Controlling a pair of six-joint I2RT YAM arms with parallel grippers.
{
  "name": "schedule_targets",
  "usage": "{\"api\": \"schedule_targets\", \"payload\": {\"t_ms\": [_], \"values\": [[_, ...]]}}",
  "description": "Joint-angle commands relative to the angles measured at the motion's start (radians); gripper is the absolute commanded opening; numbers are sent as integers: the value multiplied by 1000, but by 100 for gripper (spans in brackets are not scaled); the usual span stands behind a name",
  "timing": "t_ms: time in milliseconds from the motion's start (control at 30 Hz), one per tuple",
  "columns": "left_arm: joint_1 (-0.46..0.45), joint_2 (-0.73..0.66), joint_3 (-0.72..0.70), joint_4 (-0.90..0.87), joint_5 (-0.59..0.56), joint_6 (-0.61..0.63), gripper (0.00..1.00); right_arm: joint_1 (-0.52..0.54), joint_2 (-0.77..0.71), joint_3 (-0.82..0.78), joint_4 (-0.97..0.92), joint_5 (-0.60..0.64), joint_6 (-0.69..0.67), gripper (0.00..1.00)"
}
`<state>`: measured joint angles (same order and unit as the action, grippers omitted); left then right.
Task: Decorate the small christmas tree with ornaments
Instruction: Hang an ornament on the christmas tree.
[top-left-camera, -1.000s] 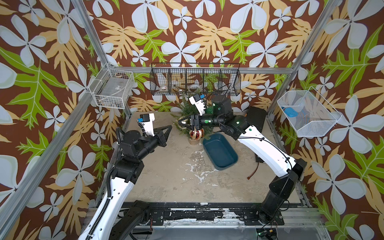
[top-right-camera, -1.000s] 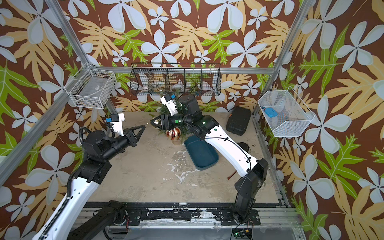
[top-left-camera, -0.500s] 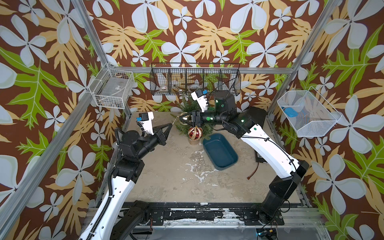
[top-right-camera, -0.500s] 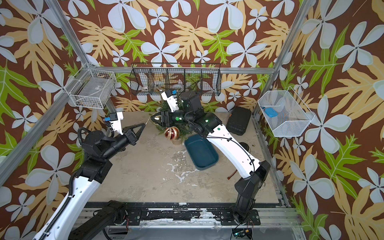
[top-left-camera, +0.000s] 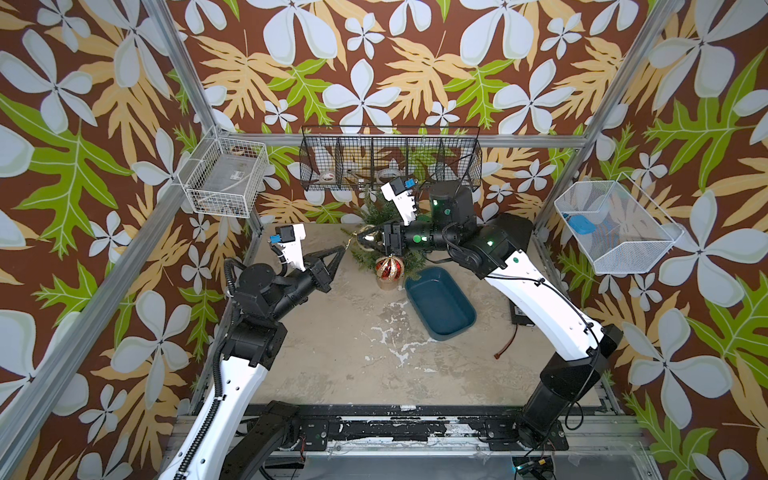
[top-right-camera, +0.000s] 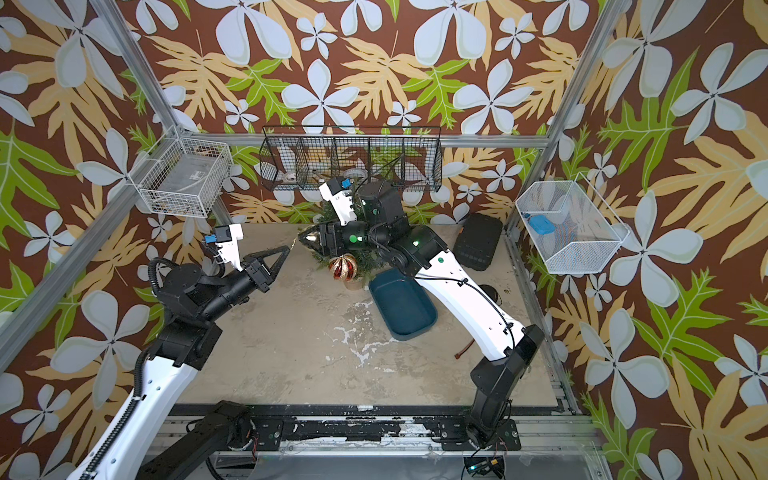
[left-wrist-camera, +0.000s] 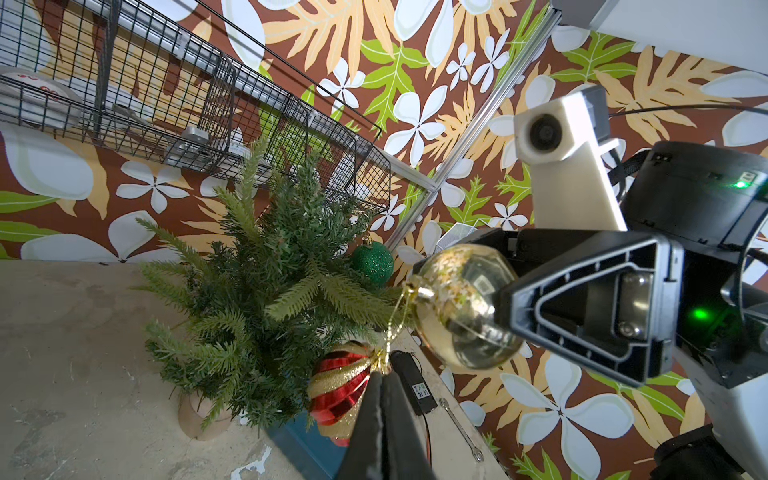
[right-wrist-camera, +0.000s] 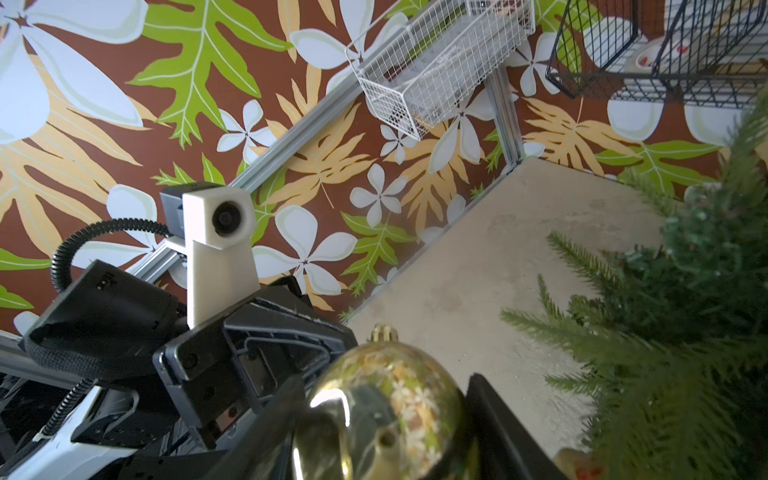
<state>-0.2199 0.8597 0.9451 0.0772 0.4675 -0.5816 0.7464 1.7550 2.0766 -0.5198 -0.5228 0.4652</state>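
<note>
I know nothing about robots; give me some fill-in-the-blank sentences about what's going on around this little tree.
The right claw holds a shiny ball coloured ___.
The left claw, shut, pinches that ball's ___.
The green ball hangs on the ___.
In all, ___ balls are in view.
Missing words: gold, string, tree, three.

Lab robot cell: alu frame (top-left-camera: 528, 141), wallpaper walls (top-left-camera: 374, 50), wire baskets (top-left-camera: 390, 162).

Glossy gold ball (left-wrist-camera: 461, 307), glittery green ball (left-wrist-camera: 372, 266)
</note>
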Motion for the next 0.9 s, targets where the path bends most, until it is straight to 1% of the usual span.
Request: {"api": "schedule_targets", "payload": {"t_ms": [0, 100, 200, 533, 867], "values": [[1, 5, 17, 24, -30, 6, 0, 0, 43, 74, -37, 31, -29, 59], [1, 19, 34, 24, -50, 16, 0, 0, 105, 180, -94, 53, -52, 59], [1, 36, 47, 27, -56, 19, 0, 0, 144, 224, -111, 66, -60, 59], [2, 55, 6, 53, -113, 38, 0, -2, 180, 233, -137, 105, -95, 59], [2, 71, -27, 107, -112, 25, 0, -1, 185, 211, -137, 97, -100, 59]]}}
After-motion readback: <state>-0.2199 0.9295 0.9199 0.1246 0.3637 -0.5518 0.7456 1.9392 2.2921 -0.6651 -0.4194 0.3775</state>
